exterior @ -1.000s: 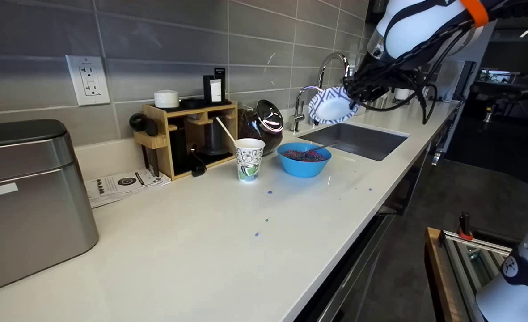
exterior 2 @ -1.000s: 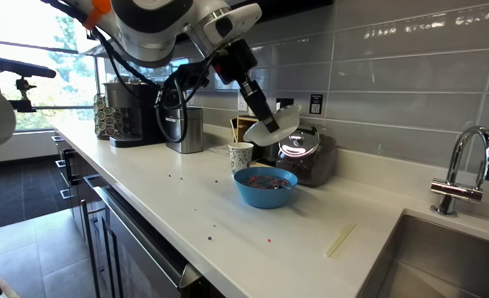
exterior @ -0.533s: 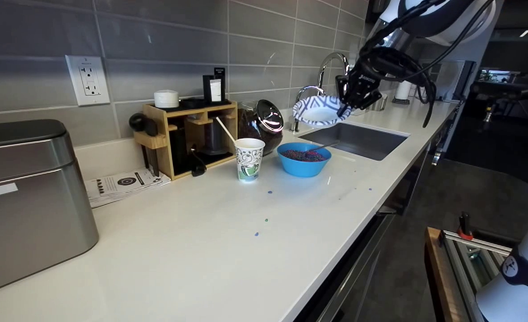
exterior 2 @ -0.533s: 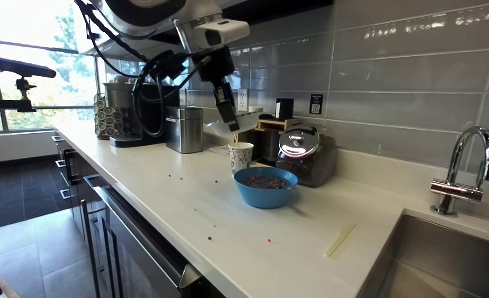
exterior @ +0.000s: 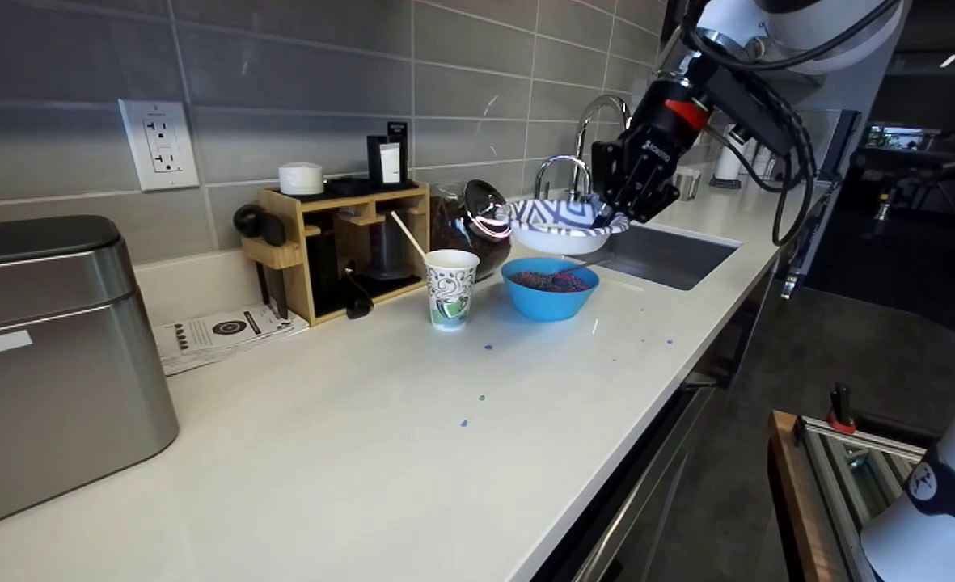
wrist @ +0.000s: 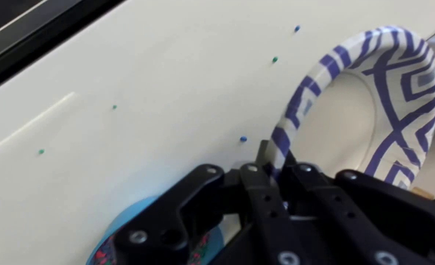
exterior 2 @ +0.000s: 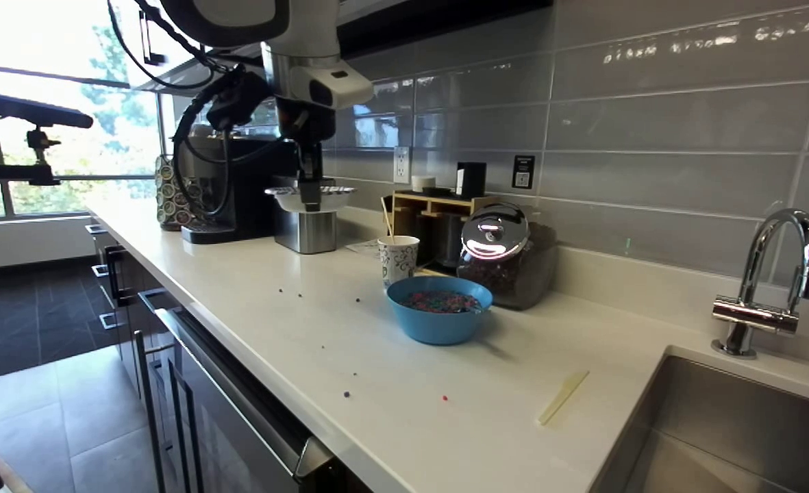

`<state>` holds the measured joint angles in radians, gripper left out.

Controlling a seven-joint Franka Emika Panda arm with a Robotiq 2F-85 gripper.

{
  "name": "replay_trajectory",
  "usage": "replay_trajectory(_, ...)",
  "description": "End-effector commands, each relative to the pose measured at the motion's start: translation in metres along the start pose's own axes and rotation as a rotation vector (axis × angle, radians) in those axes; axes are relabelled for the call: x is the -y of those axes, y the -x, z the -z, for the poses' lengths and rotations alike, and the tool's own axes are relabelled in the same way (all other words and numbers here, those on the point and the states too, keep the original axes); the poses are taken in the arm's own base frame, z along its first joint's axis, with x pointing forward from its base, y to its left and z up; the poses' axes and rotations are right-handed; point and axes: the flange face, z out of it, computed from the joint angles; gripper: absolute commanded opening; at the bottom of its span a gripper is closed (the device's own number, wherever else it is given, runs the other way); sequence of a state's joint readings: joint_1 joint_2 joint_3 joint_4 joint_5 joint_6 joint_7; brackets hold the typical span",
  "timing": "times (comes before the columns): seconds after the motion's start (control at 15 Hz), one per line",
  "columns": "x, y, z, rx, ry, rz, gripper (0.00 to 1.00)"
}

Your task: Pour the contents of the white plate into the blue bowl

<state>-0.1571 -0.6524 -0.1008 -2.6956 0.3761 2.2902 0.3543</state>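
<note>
My gripper [wrist: 276, 158] is shut on the rim of the white plate [wrist: 397, 117] with its blue pattern. The plate is held in the air, nearly level, in both exterior views [exterior: 558, 240] [exterior 2: 284, 198]. The visible part of its inside looks bare in the wrist view. The gripper also shows in both exterior views [exterior: 602, 214] [exterior 2: 312, 198]. The blue bowl [exterior 2: 438, 327] stands upright on the counter, lower than the plate and to one side of it. Small dark, red and green bits [exterior 2: 442, 301] lie in the bowl. The gripper partly hides the bowl [wrist: 130, 215] in the wrist view.
A patterned cup [exterior: 450, 291] with a stick stands beside the bowl. A lidded jar [exterior 2: 514, 274] and a wooden organizer [exterior: 291, 275] stand by the wall. A pale plastic knife [exterior 2: 563, 397] lies near the sink [exterior 2: 705, 411]. Several bits [wrist: 243, 139] are scattered on the counter.
The plate was strongly tilted and has turned nearly level. The gripper has carried it leftward, most clearly in the second exterior view. The bowl has not moved.
</note>
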Motion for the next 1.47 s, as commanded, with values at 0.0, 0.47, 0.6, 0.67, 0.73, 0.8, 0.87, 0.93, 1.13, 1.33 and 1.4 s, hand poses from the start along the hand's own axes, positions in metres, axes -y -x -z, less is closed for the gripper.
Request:
replay_trajectory(0.0,0.023,0.027,-0.017,0.174,-0.080,0.053,0.01)
replay_trajectory(0.47,0.072,0.064,-0.083,0.256,-0.162,0.051,0.01)
replay_trajectory(0.6,0.083,0.066,-0.105,0.199,-0.167,0.036,0.01)
replay_trajectory(0.67,0.090,0.066,-0.117,0.161,-0.169,0.027,0.01)
replay_trajectory(0.73,0.095,0.067,-0.127,0.129,-0.170,0.022,0.01)
replay_trajectory(0.8,0.100,0.065,-0.137,0.089,-0.170,0.015,0.01)
replay_trajectory(0.87,0.102,0.065,-0.146,0.061,-0.163,0.012,0.01)
replay_trajectory(0.93,0.107,0.061,-0.156,0.029,-0.159,0.004,0.01)
replay_trajectory(1.13,0.112,0.050,-0.181,-0.046,-0.142,-0.011,0.01)
replay_trajectory(1.33,0.117,0.034,-0.202,-0.084,-0.125,-0.029,0.01)
replay_trajectory(1.4,0.118,0.029,-0.208,-0.088,-0.120,-0.035,0.01)
